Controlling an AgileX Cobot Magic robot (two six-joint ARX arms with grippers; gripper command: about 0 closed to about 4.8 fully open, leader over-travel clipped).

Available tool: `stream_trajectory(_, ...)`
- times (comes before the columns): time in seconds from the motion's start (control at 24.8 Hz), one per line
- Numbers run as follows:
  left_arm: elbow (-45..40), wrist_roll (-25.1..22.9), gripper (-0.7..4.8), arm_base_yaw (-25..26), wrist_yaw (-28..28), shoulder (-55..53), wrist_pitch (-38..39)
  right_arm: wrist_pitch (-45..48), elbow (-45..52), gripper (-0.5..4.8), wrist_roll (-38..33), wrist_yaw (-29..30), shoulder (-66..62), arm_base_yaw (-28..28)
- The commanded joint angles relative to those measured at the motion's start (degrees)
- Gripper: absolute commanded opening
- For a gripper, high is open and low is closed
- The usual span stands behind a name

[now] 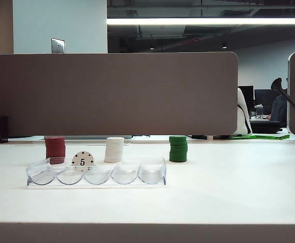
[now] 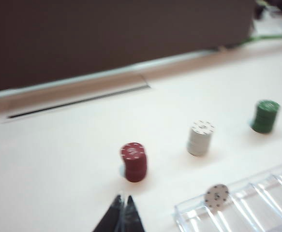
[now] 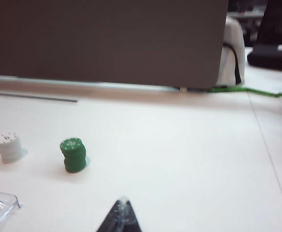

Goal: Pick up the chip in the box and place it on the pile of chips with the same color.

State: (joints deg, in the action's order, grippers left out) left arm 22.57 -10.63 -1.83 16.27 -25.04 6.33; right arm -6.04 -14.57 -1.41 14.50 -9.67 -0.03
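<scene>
We see the box [image 1: 96, 174], a clear tray with scalloped slots, lying on the white table [image 1: 228, 192] near its front left in the exterior view. The chip [image 1: 82, 160], white with a black 5, stands on edge in the box's second slot from the left. Behind the box stands a row of three stacks: the dark red stack [image 1: 55, 149] on the left, the pile of chips [image 1: 114, 149] in white at the middle, the green stack [image 1: 178, 148] on the right. The chip sits between the red stack and the white pile, in front of them. A grey partition [image 1: 112, 93] runs behind the table.

No arm shows in the exterior view. In the left wrist view we see the left gripper [image 2: 122, 217] with its tips together, holding nothing, above bare table just short of the red stack and beside the box's end; the view is blurred. In the right wrist view the right gripper [image 3: 121, 217] shows only a dark pointed tip with its fingers meeting, nothing between them, over bare table to the right of the green stack. The white pile and a corner of the box are also in that view.
</scene>
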Motion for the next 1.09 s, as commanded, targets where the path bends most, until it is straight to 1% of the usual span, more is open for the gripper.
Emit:
stream_trajectory(0.04, 7.72, -6.38, -0.06, 0.0, 6.67, -13.81, 1.84, 0.66, -4.26, -0.06, 5.05, -1.03, -9.31, 0.02)
stream_trajectory(0.12, 11.26, -9.09, -0.06, 0.0, 9.42, -20.2, 3.15, 0.74, -5.38, -0.06, 6.19, -1.11, -13.42, 0.02)
stream_trajectory(0.16, 14.62, -12.48, -0.06, 0.0, 11.47, -26.05, 4.46, 0.81, -6.08, -0.06, 6.19, -1.16, -17.11, 0.02)
stream_trajectory(0.2, 16.22, -14.69, -0.06, -0.07, 13.09, -29.09, 5.03, 1.36, -6.05, -0.06, 6.16, -0.92, -18.88, 0.04)
stream_trajectory(0.24, 18.45, -17.9, -0.06, -0.26, 15.72, -33.22, 5.25, 2.78, -5.97, -0.06, 6.16, -0.28, -21.38, 0.11)
stream_trajectory(0.28, 20.04, -21.38, -0.06, -1.05, 16.17, -36.44, 5.33, 5.81, -5.99, -0.06, 6.14, 0.48, -23.76, 0.17)
stream_trajectory(0.32, 20.76, -22.91, -0.06, -1.57, 15.91, -38.05, 5.27, 7.78, -5.99, -0.06, 6.14, 1.16, -24.7, 0.42)
stream_trajectory(0.36, 21.42, -24.22, -0.06, -2.56, 15.91, -40.15, 5.2, 11.67, -6.32, -0.06, 6.08, 2.29, -26.58, 1.62)
stream_trajectory(0.48, 21.66, -24.3, -0.06, -3.48, 15.43, -42.47, 5.29, 11.69, -9.57, -0.06, 5.77, 2.19, -30.56, 5.38)
stream_trajectory(0.52, 21.62, -24.28, -0.06, -4.07, 15.43, -43.23, 5.81, 10.19, -12.76, -0.06, 5.79, 2.16, -34.01, 8.22)
stream_trajectory(0.56, 21.62, -24.28, -0.06, -4.13, 15.45, -43.43, 5.84, 9.38, -14.34, -0.06, 5.79, 2.19, -35.6, 9.53)
stream_trajectory(0.61, 21.62, -24.28, -0.06, -4.13, 15.06, -43.41, 5.84, 8.17, -18.18, -0.06, 5.79, 2.14, -39.82, 12.7)
stream_trajectory(0.65, 21.64, -23.98, -0.06, -4.13, 14.64, -43.36, 5.75, 7.52, -19.89, -0.06, 5.79, 2.05, -41.66, 14.1)
stream_trajectory(0.73, 21.62, -21.64, -0.06, -4.13, 14.4, -43.36, 5.4, 5.4, -25.7, -0.06, 5.73, 1.97, -48.37, 17.88)
stream_trajectory(0.77, 21.62, -21.42, -0.06, -4.09, 14.38, -43.36, 5.27, 4.42, -28.7, -0.06, 5.64, 1.97, -52.28, 19.82)
stream_trajectory(0.89, 21.62, -21.38, -0.05, -4.02, 14.4, -43.36, 5.29, 4.11, -33.88, -0.06, 3.63, 1.97, -60.02, 22.29)
stream_trajectory(0.97, 21.62, -18.6, -0.05, -4.02, 14.43, -43.36, 5.27, 4.11, -36.35, -0.06, 2.27, 2.12, -64.54, 22.6)
stream_trajectory(1.01, 21.62, -15.3, -0.06, -4.0, 14.43, -43.36, 5.18, 4.07, -37.46, -0.06, 1.14, 2.1, -67.21, 22.6)
stream_trajectory(1.09, 21.62, -11.65, -0.06, -4.0, 14.47, -43.36, 5.18, 4.11, -38.07, -0.06, 0.98, 1.95, -69.83, 22.6)
